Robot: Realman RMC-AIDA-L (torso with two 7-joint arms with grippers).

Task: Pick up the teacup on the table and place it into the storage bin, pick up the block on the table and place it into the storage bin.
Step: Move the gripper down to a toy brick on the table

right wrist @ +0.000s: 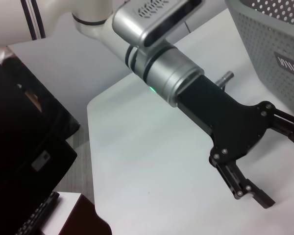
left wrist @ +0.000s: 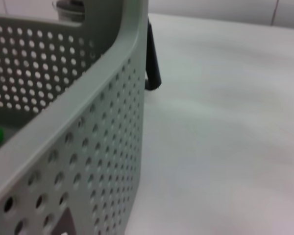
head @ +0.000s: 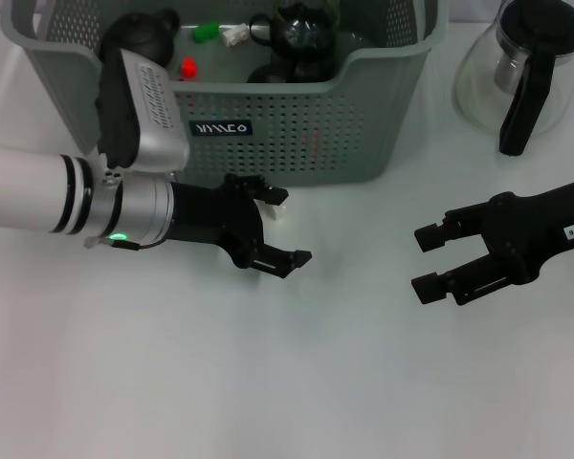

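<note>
The grey-green storage bin point(head: 297, 124) stands at the back of the table, and its perforated wall point(left wrist: 103, 147) fills the left half of the left wrist view. Inside it lie a green block point(head: 206, 32), a red block point(head: 187, 69), a white piece point(head: 234, 35) and dark rounded teaware point(head: 301, 33); I cannot tell a teacup apart among it. My left gripper point(head: 292, 228) is open just in front of the bin's front wall. A small white piece point(head: 278, 197), possibly a block, shows at its far fingertip. My right gripper point(head: 423, 260) hangs open over bare table to the right, holding nothing.
A glass coffee pot with a black handle point(head: 521, 67) stands at the back right beside the bin; its handle point(left wrist: 152, 58) shows past the bin's corner. The right wrist view shows the left arm point(right wrist: 166, 73), the table's edge and dark furniture point(right wrist: 19, 147) beyond it.
</note>
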